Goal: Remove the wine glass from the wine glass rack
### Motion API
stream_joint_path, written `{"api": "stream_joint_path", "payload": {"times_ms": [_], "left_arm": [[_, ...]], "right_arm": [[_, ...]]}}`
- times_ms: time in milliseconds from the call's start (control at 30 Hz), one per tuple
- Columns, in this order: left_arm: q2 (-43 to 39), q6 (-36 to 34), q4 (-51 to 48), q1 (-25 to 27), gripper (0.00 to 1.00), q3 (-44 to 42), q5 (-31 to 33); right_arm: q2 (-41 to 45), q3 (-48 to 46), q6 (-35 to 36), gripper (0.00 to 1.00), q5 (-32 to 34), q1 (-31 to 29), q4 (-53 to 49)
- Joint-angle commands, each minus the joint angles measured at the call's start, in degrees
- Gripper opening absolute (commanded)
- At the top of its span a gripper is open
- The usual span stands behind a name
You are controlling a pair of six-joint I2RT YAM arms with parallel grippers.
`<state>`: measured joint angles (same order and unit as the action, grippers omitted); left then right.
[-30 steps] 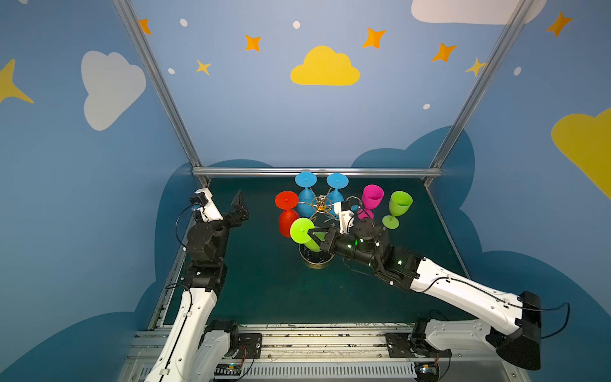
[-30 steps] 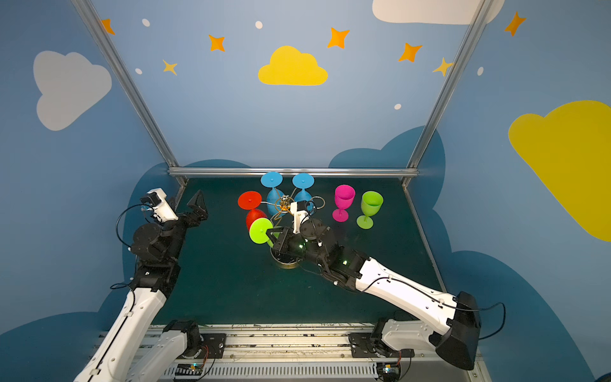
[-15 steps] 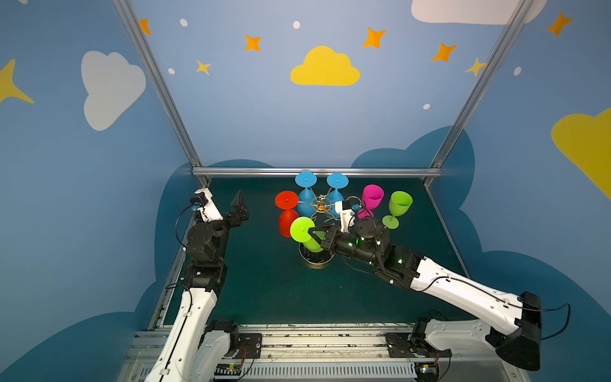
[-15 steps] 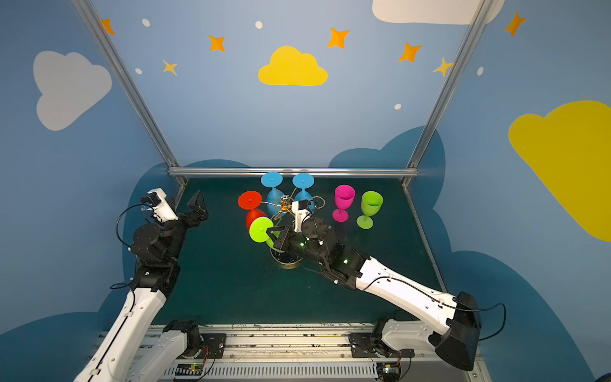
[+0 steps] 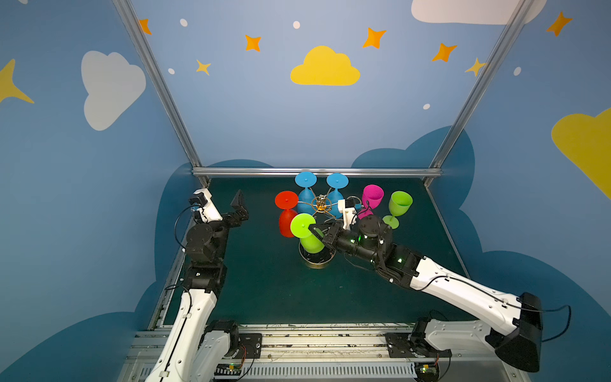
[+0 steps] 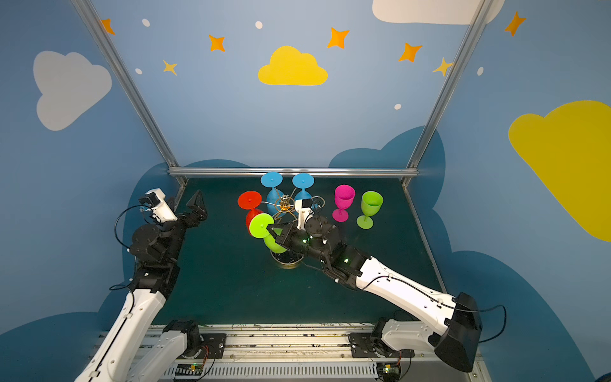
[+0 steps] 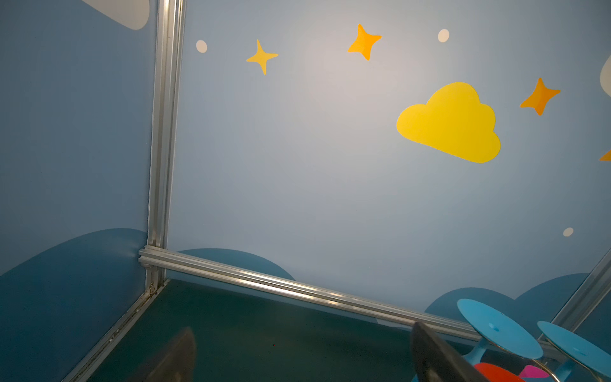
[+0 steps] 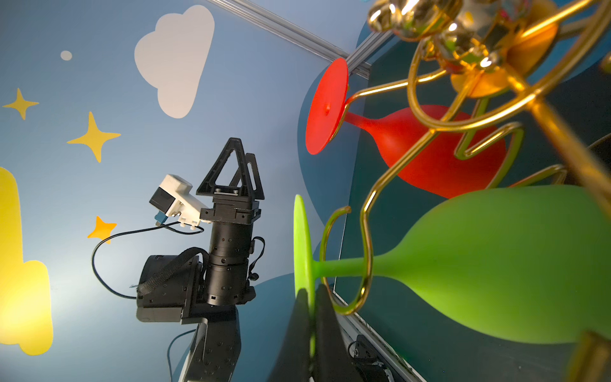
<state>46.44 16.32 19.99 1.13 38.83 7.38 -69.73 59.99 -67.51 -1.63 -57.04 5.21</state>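
Pinching the foot rim of the lime-green wine glass [image 8: 496, 258], the right gripper [image 8: 310, 292] was clenched. The glass hung inverted, its stem inside a looped arm at the front-left of the gold wine glass rack [image 5: 320, 204] (red glass [image 5: 286, 200] just beside). Bare mat [image 5: 264, 291] lay open frontward. The left gripper [image 5: 240, 206] stood released, well apart, near the left wall.

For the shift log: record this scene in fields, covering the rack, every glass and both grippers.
Rack: gold wine glass rack, mid-table
Hanging: blue glasses, red glass, hanging green glass
Off rack: pink glass, standing green glass, both upright on table
Right gripper: shut on hanging green glass's foot; stem inside rack loop
Left gripper: open, empty, away from rack
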Motion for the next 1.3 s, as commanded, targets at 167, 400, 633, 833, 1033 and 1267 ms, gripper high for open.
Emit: {"api": "stream_joint_path", "payload": {"times_ms": [167, 400, 633, 833, 1033, 1267], "left_arm": [[-0.73, 0.02, 0.53, 0.02, 1.00, -0.33, 0.61], [-0.79, -0.02, 0.57, 0.02, 1.00, -0.33, 0.62], [-0.91, -0.02, 0.54, 0.17, 1.00, -0.33, 0.64], [-0.95, -0.11, 0.50, 0.19, 1.00, -0.44, 0.76], [-1.04, -0.40, 0.50, 0.36, 1.00, -0.38, 0.97], [-1.26, -0.50, 0.53, 0.37, 1.00, -0.33, 0.98]], "right_arm": [[2.66, -1.89, -3.22, 0.00, 0.17, 0.86, 6.15], [3.11, -2.42, -4.56, 0.00, 0.22, 1.46, 6.48], [3.04, -1.54, -3.94, 0.00, 0.65, 1.64, 5.55], [1.81, -0.37, -3.69, 0.00, 0.46, 1.84, 5.38], [1.20, 0.37, -3.78, 0.00, 1.21, 1.84, 5.76], [0.66, 1.64, -4.03, 0.00, 1.76, 1.84, 5.51]]}}
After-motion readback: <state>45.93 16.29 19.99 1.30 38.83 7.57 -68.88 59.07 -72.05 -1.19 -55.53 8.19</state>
